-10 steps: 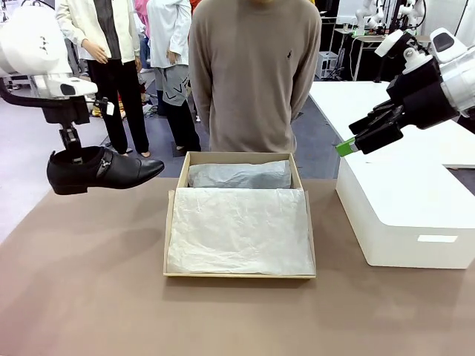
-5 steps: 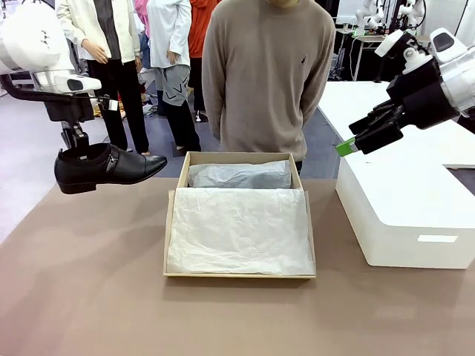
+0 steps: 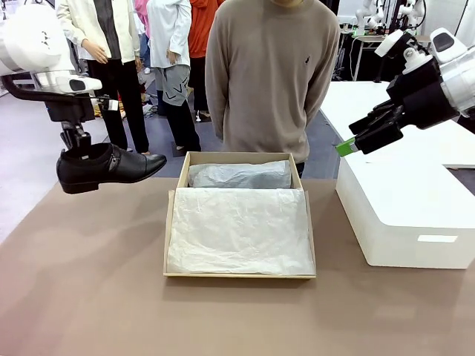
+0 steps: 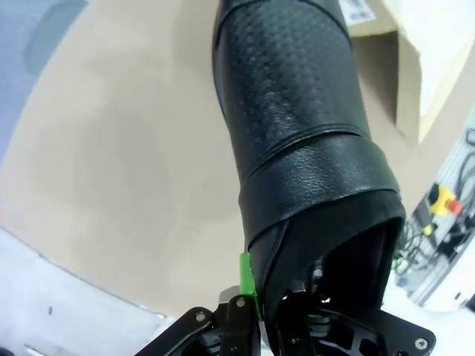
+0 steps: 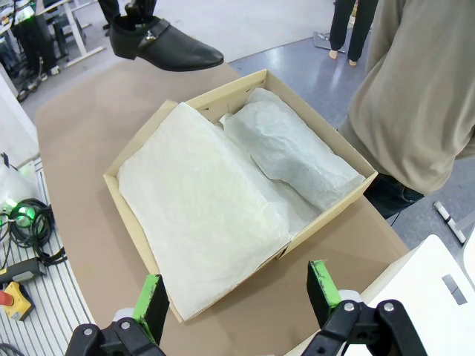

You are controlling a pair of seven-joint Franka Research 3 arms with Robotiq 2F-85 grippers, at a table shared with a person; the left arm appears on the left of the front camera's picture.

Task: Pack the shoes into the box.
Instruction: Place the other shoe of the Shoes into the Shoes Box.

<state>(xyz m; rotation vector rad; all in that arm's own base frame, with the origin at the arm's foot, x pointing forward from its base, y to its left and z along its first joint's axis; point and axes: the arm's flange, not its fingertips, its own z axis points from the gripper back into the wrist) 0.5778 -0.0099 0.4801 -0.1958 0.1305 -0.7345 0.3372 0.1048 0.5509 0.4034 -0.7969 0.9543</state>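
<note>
Above the table (image 3: 89, 259), left tool (image 3: 75, 145) clamps glossy pebbled shoe (image 3: 111, 167) (right tool (image 5: 237, 280) spread).

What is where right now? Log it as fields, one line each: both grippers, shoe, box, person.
left gripper: shut on the shoe at its heel opening, holding it in the air
shoe: black, above the table, left of the box, toe towards the box
right gripper: open, empty, raised right of the box near the white block
box: open, lined with tissue paper; wrapped bundle at its far end, contents hidden
person: standing behind the box
</note>
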